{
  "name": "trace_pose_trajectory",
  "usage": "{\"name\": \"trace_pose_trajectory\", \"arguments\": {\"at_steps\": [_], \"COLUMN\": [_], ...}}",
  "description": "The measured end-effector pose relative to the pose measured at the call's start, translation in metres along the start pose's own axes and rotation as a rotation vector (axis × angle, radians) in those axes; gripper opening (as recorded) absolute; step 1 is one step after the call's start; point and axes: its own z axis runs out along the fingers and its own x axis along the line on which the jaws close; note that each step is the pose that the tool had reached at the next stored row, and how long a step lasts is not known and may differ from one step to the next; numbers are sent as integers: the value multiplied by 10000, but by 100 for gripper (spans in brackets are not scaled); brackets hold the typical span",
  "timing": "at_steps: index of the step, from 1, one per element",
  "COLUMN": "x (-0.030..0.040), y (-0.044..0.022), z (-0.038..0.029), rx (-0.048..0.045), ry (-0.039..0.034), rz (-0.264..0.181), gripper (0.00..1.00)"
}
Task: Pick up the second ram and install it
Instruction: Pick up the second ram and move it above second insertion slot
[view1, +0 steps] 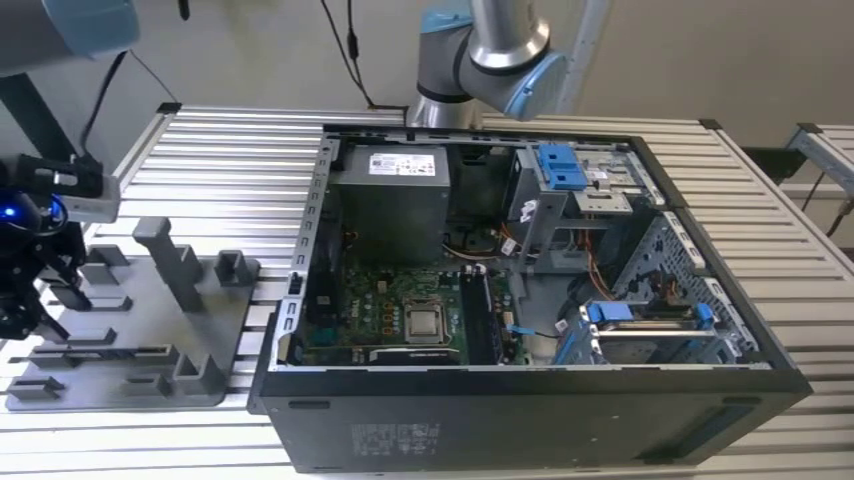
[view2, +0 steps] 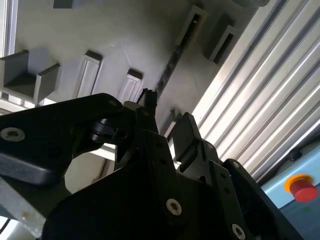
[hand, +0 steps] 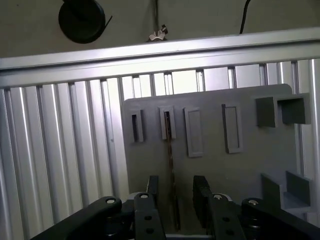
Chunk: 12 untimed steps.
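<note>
Slatted worktop (view1: 200, 150): open computer case (view1: 534, 410) toward the exterior view's right, grey tray (view1: 134, 385) at its left. Over the tray hangs the end effector (hand: 176, 197), fingers (hand: 152, 189) apart. The second ram (hand: 171, 150) stands edge-on in a tray slot, running between them, seemingly untouched.

Judgement: grasp step. Keep the board centred, pads square to its flat faces, and the approach in line with the slot to avoid levering.

1. Exterior view: off the arm, raised and angled down on the slatted table (view1: 787, 250) from mid-distance. The open computer case (view1: 534, 430) sits centrally, the grey tray (view1: 134, 395) at the exterior view's left.
2. First wrist view: close, looking past the gripper (hand: 176, 187) squarely onto the tray.
3. Second wrist view: close and oblique, from behind the gripper body.
4. Shared: the tray and table slats appear in all three views.
</note>
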Motion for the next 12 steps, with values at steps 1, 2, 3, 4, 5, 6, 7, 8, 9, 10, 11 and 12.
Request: {"name": "trace_pose_trajectory", "arguments": {"at_steps": [1, 2, 3, 4, 5, 6, 7, 8, 9, 10, 11, 12], "x": [0, 1, 1, 0, 0, 0, 0, 0, 0, 0, 0, 1], "y": [1, 0, 0, 0, 0, 0, 0, 0, -1, -1, 0, -1], "z": [10, 16, 16, 17, 17, 17, 18, 21, 26, 32, 37, 42], "rx": [28, 46, 47, 48, 48, 49, 48, 50, 53, 56, 60, 66], "ry": [-2, -4, -5, -5, -5, -5, -5, -7, -8, -10, -8, -8], "rz": [-1, -2, -3, -3, -3, -2, -2, -2, -3, -3, -4, -5], "gripper": [42, 42, 42, 42, 42, 42, 42, 42, 42, 42, 42, 42]}}
